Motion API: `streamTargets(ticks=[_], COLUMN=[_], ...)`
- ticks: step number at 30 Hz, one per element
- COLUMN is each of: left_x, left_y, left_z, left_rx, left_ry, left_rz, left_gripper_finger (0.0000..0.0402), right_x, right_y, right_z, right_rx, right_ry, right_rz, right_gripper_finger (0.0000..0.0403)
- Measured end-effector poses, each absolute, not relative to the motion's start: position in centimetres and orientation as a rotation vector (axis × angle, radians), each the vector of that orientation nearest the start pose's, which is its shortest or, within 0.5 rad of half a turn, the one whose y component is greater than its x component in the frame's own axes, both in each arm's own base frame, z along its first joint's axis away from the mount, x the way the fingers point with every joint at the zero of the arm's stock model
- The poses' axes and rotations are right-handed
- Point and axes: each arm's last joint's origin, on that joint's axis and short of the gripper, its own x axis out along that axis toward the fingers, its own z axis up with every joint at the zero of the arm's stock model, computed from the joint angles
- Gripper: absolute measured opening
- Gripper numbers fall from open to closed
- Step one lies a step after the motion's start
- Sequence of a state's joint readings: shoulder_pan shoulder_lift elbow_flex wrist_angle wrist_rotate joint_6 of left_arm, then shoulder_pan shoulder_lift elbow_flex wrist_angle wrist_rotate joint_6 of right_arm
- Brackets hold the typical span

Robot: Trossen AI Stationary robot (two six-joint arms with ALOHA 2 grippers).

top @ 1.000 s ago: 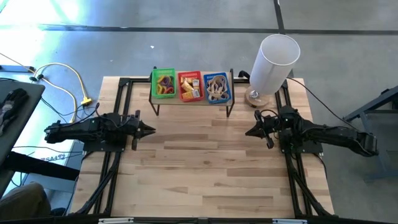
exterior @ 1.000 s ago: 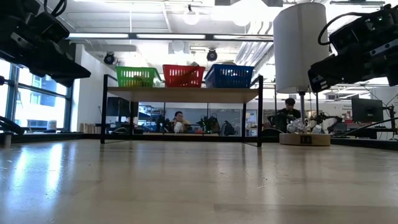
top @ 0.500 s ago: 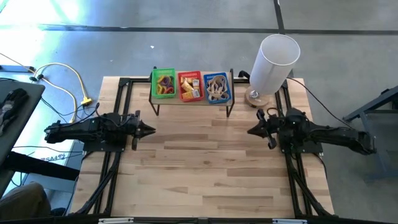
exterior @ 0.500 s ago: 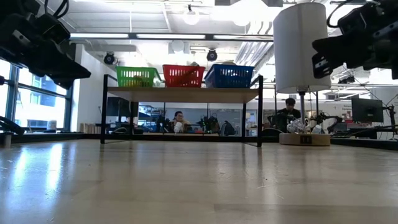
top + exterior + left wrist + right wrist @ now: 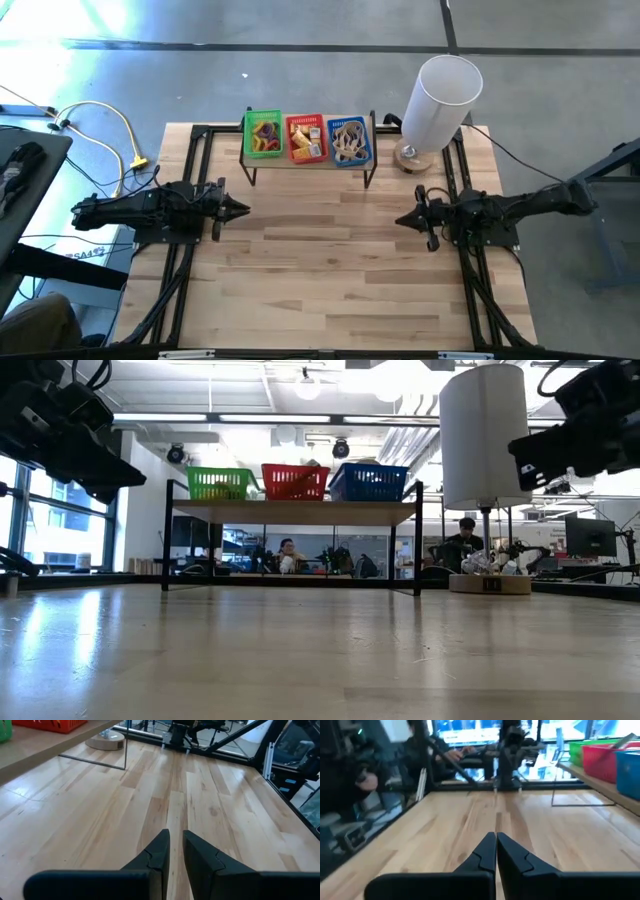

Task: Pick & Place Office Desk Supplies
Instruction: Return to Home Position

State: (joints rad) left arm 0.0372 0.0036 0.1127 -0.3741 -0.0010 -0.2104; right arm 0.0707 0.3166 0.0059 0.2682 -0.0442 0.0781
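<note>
The office desk supplies lie in three small baskets on a low shelf (image 5: 310, 163) at the table's far middle. Coloured rings fill the green basket (image 5: 264, 134), yellow-white packets the red basket (image 5: 306, 138), and tan rubber bands the blue basket (image 5: 349, 141). My left gripper (image 5: 243, 210) hovers over the table's left side, pointing right; a narrow gap shows between its fingertips (image 5: 176, 834), with nothing in it. My right gripper (image 5: 400, 220) hovers at the right side, pointing left, shut and holding nothing (image 5: 496, 835).
A tall white cylinder (image 5: 440, 95) stands on a round wooden base at the far right corner, just behind my right arm. Bare wooden tabletop (image 5: 320, 260) stretches between the two grippers and to the near edge. Black frame rails run along both sides.
My right arm has swung about its base: its rear part has gone toward the far edge and its gripper a little toward the near edge. It now points straight across at the left arm and has stayed shut.
</note>
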Motion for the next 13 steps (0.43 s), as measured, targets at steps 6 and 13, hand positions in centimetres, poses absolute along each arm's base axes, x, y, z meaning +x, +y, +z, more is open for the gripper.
streamTargets(ticks=[6, 13], left_x=[8.63, 8.63], left_y=[0.32, 0.32], left_z=[16.54, 16.55], left_rx=[-0.223, -0.23], left_ry=[0.261, 0.26], left_rz=[0.067, 0.068], left_gripper_finger=[0.0046, 0.0046], right_x=[11.24, 10.88], right_y=[1.65, 1.89], right_z=[16.23, 16.14], right_rx=[0.043, 0.068], right_ry=[0.059, 0.068], right_rz=[0.106, 0.13], right_gripper_finger=[0.0002, 0.0002])
